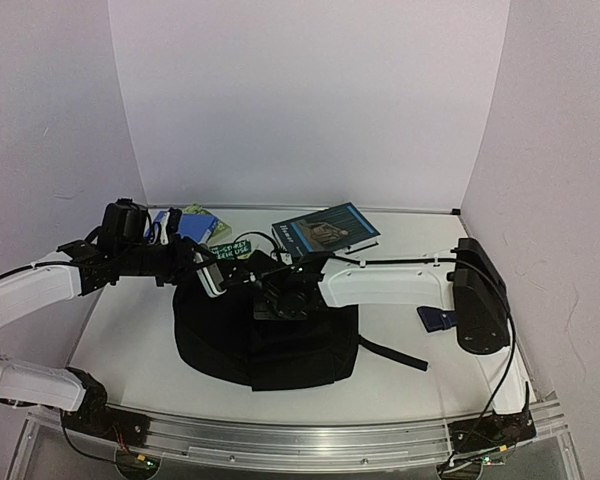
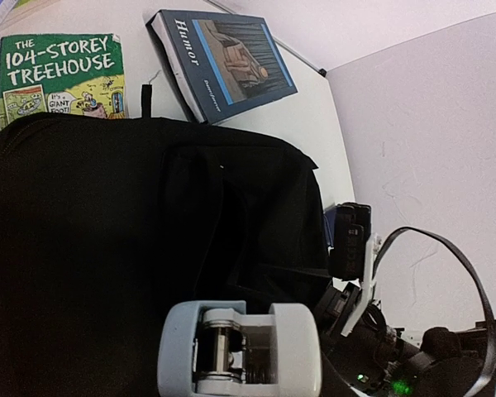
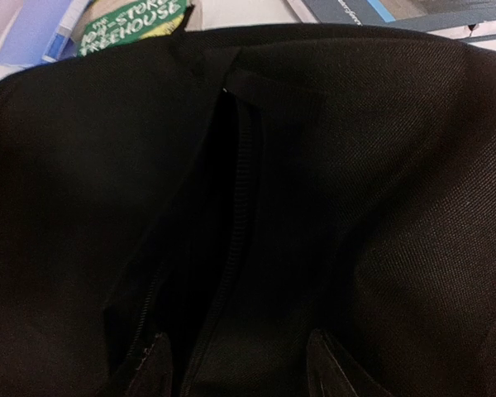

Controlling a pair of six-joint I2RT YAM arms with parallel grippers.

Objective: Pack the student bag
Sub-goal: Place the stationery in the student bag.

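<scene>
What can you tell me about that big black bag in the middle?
The student bag is a black backpack of soft woven fabric, lying flat and slumped on the table. A zipper runs along its top, seemingly partly open. One strap trails right. The right gripper, fingers spread, sits at the zipper.

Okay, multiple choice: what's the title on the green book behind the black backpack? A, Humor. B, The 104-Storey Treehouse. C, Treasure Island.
B: in the left wrist view the green book beyond the student bag reads The 104-Storey Treehouse; Humor is on the blue book.
</scene>
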